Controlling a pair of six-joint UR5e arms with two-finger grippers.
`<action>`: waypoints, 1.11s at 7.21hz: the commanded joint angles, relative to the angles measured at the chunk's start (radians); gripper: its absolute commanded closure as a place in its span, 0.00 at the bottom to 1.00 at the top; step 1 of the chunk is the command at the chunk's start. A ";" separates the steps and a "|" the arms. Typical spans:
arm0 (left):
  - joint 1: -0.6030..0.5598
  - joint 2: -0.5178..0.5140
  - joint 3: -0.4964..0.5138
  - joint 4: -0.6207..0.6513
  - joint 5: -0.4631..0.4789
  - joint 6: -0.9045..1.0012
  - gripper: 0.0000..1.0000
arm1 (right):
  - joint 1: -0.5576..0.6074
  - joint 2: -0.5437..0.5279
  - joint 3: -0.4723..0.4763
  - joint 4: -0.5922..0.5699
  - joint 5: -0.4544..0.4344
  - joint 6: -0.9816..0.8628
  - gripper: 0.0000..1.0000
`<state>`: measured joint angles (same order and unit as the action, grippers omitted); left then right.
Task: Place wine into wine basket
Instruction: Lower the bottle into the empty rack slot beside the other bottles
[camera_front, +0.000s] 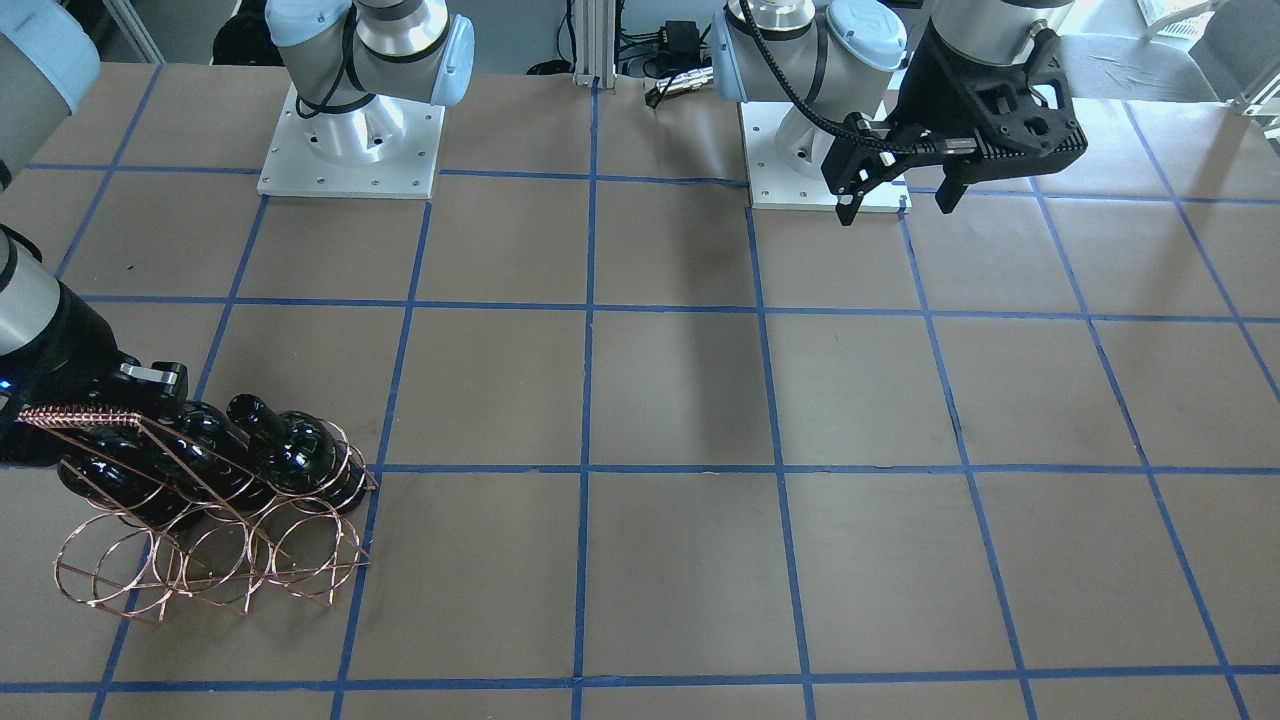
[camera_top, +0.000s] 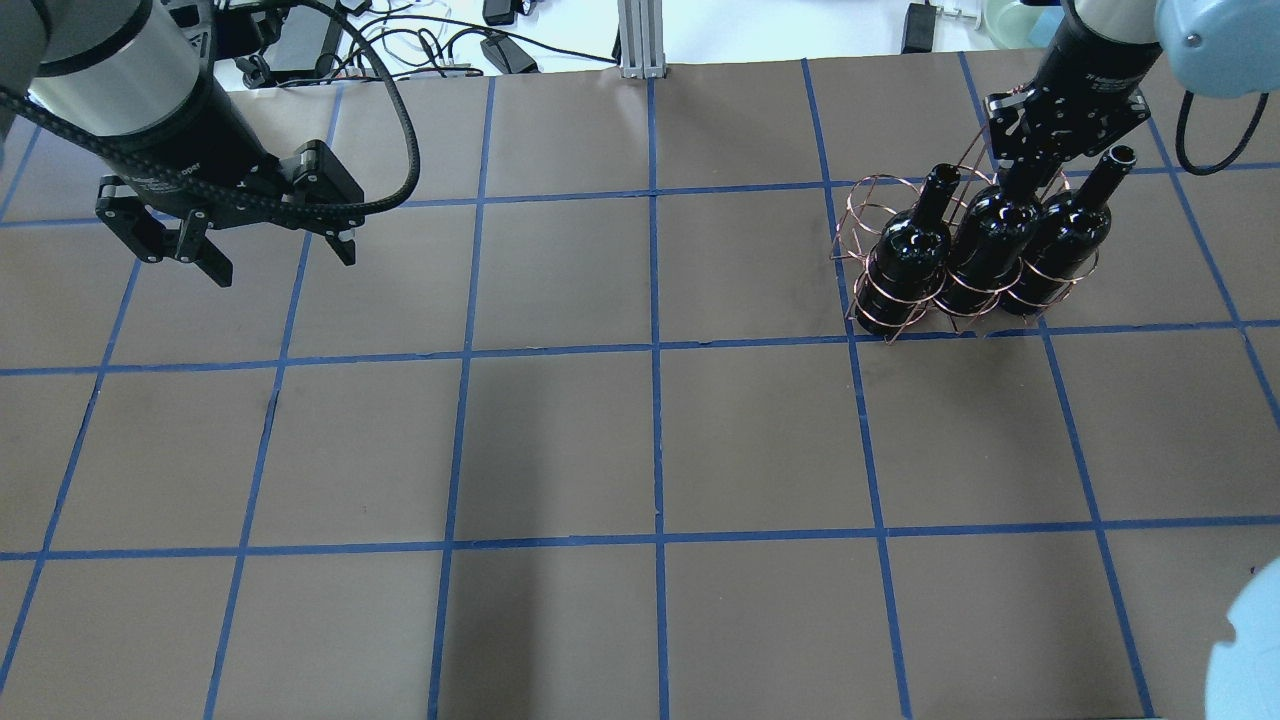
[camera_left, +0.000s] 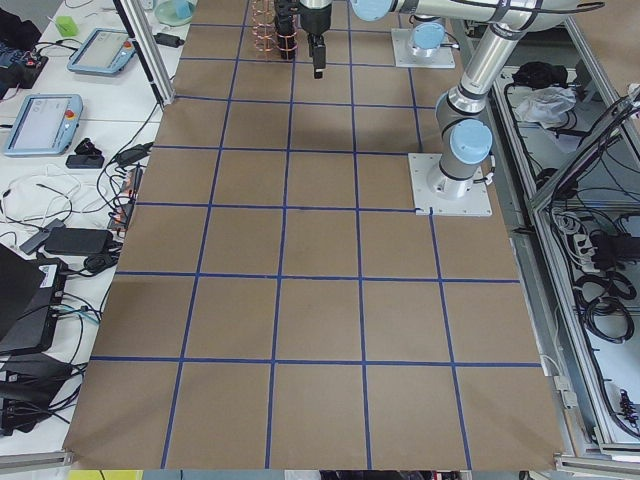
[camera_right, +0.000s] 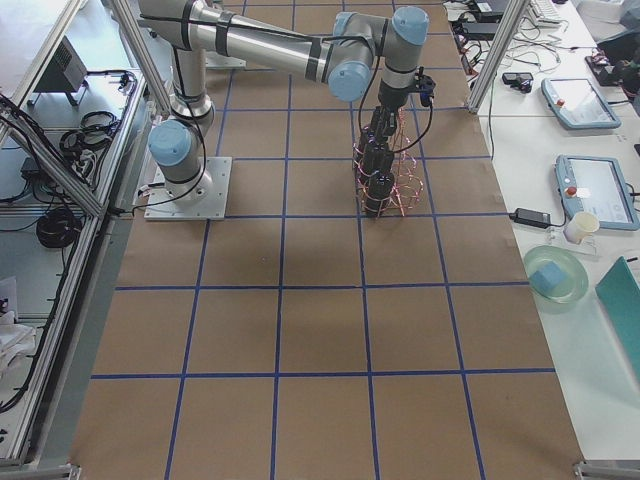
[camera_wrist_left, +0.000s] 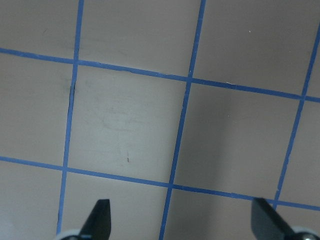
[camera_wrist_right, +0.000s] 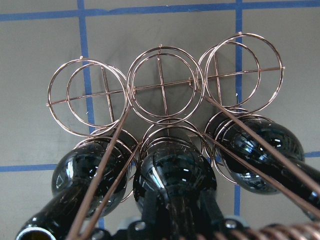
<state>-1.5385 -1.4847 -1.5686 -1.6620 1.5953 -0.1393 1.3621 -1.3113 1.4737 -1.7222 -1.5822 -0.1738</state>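
The copper wire wine basket (camera_top: 868, 203) stands at the table's right side, and it also shows in the front view (camera_front: 200, 565). Three dark glossy bottles lean in its near row of rings; the far row (camera_wrist_right: 160, 87) is empty. My right gripper (camera_top: 1030, 150) is over the middle bottle (camera_top: 990, 235), the wine, and is shut on its neck (camera_wrist_right: 180, 215); that bottle's body sits in the middle ring (camera_wrist_right: 172, 170). The woven handle crosses just in front of the gripper. My left gripper (camera_top: 280, 258) hangs open and empty over bare table far to the left, its fingertips (camera_wrist_left: 100, 220) wide apart.
The other two bottles (camera_top: 915, 245) (camera_top: 1065, 235) flank the held one closely. The basket's slanted handle wires (camera_wrist_right: 260, 145) run past the fingers. The brown table with blue tape grid (camera_top: 650, 440) spreads between the arms. Both arm bases (camera_front: 350, 150) stand at the robot's edge.
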 joint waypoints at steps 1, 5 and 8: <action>0.000 0.001 -0.001 -0.001 0.002 0.001 0.00 | 0.002 0.003 0.019 -0.023 -0.001 0.003 1.00; 0.001 0.003 -0.001 -0.001 0.006 0.001 0.00 | 0.003 0.000 0.046 -0.069 0.001 0.016 0.29; 0.001 0.003 -0.001 -0.001 0.006 0.001 0.00 | 0.006 -0.026 -0.004 -0.054 -0.002 0.002 0.03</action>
<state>-1.5370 -1.4820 -1.5693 -1.6628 1.6020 -0.1380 1.3666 -1.3227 1.5002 -1.7894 -1.5799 -0.1636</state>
